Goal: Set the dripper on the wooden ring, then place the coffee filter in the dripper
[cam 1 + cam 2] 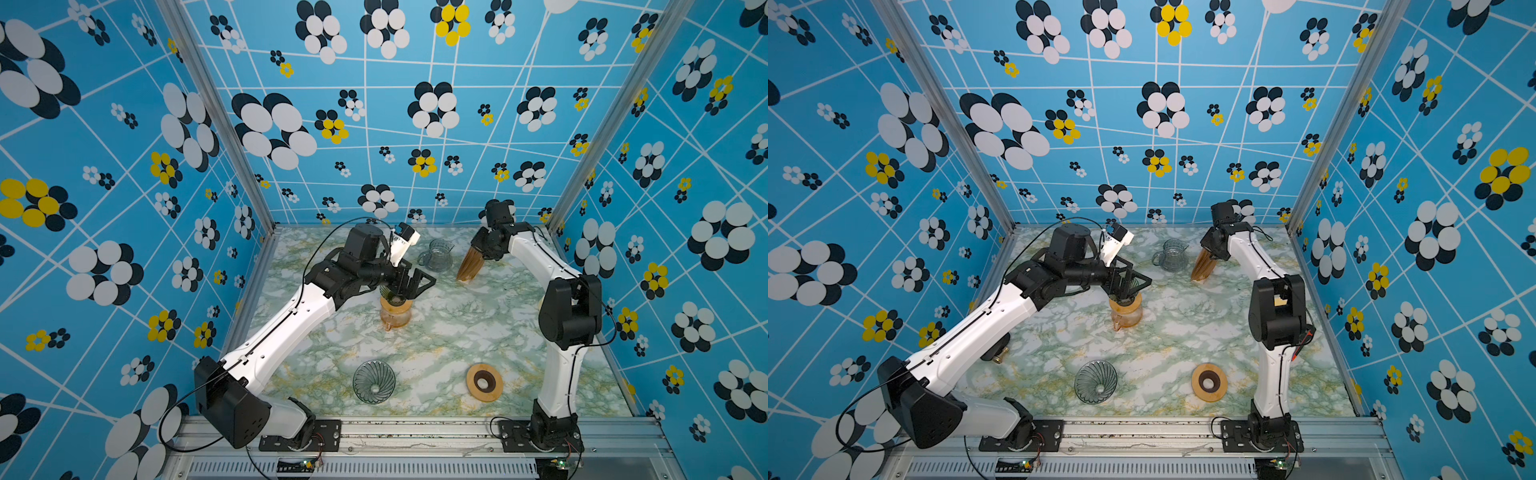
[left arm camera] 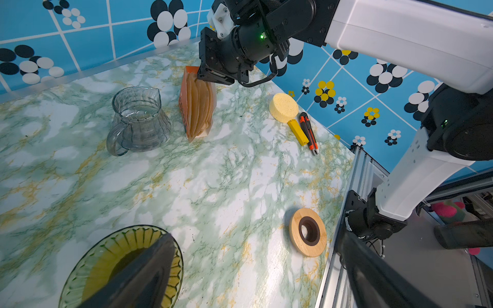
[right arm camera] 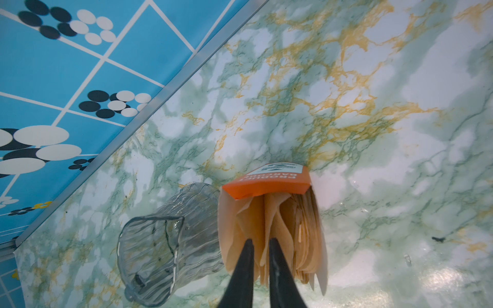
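Filters still in their packet, none yet in narrow right hand (left hand wide).

Left hand spread wide — right hand pinched nearly closed.

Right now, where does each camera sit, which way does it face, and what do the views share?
Top views: high in front, looking down over the table; left arm and right arm both show.
Left wrist: on the left arm, facing the right arm; open left end effector above the green dripper.
Right wrist: looks down into the filter pack; right end effector slightly open at the coffee filters.
Shared: filter pack and glass server appear in all.
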### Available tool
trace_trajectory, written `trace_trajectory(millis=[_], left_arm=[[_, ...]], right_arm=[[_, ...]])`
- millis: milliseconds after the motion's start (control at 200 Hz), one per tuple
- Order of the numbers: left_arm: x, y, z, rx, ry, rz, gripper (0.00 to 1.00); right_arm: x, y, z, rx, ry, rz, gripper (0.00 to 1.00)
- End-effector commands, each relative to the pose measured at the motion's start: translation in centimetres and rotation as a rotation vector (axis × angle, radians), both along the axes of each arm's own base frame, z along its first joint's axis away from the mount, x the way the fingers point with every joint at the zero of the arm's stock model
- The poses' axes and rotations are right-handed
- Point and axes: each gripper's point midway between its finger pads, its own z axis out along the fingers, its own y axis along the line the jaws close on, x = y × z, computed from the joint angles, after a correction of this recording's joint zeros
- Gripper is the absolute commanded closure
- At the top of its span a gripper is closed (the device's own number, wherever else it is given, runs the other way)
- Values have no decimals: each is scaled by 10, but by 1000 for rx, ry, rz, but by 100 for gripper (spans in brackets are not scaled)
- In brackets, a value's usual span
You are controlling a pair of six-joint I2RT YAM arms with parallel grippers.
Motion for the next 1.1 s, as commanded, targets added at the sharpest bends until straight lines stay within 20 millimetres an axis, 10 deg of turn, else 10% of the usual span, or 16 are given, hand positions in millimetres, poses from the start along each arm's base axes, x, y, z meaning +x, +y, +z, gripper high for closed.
trace_trajectory(millis=[0, 370, 1095], left_arm=[[-9, 0, 14, -18, -30, -25, 1], [-21, 1, 27, -12, -72, -51, 1], [-22, 41, -22, 110, -13, 151, 1]], right_arm=[[1, 0, -12, 14, 28, -8, 86], [1, 2, -22, 42, 32, -27, 84], [4, 4, 0, 78, -71, -30, 93]])
